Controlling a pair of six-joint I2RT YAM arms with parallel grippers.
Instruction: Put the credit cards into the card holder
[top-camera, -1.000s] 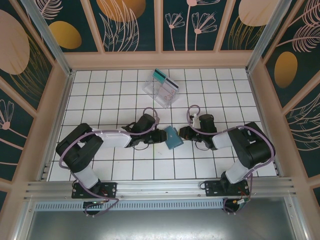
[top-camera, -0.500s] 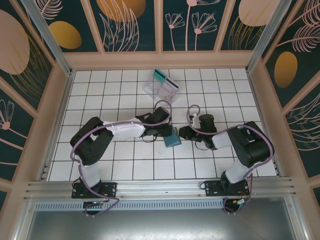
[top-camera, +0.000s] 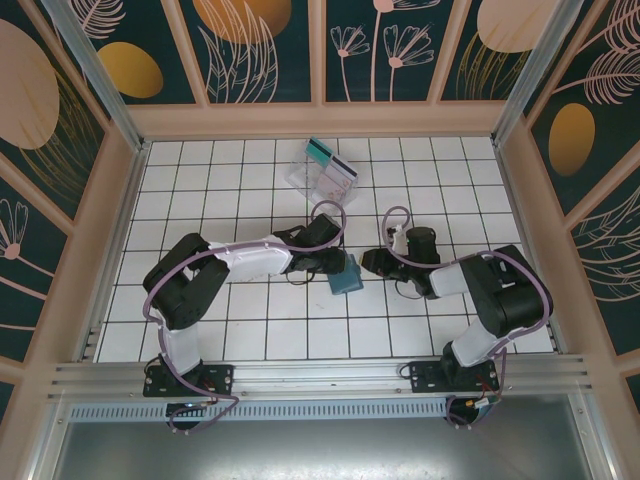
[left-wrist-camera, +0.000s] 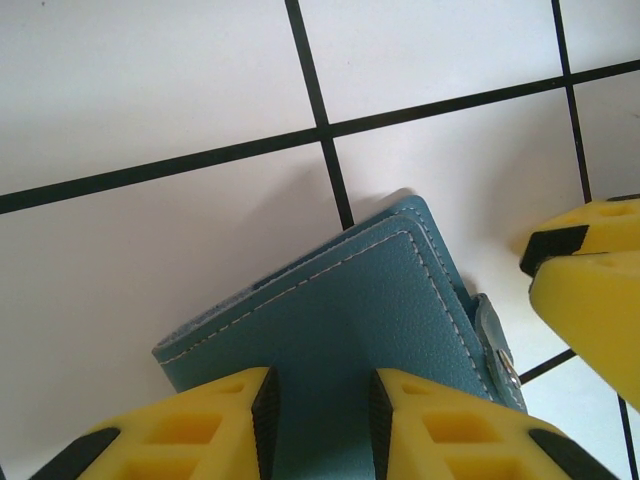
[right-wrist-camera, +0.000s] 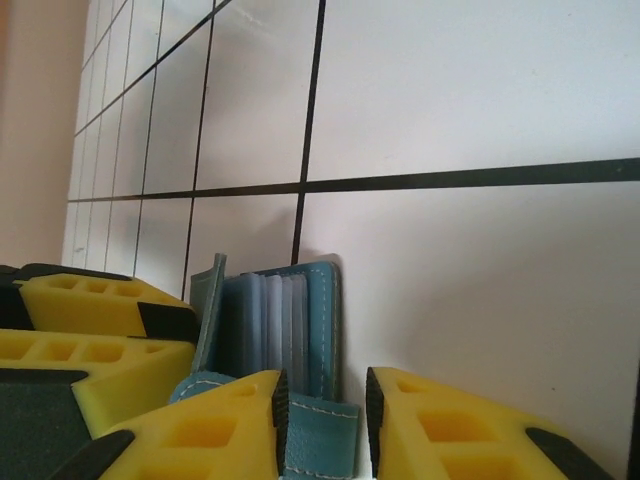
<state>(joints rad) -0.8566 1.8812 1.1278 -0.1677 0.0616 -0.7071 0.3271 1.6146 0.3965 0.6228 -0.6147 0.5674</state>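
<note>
The card holder (top-camera: 347, 277) lies flat at mid-frame between the two arms, under the left gripper's fingers, its strap (right-wrist-camera: 320, 440) between the right gripper (right-wrist-camera: 320, 390) fingers, whose hold I cannot tell.

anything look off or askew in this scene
The card holder sits askew to the grid lines, half open, between the left pincer and right pincer. The credit cards are in the clear tray.
</note>
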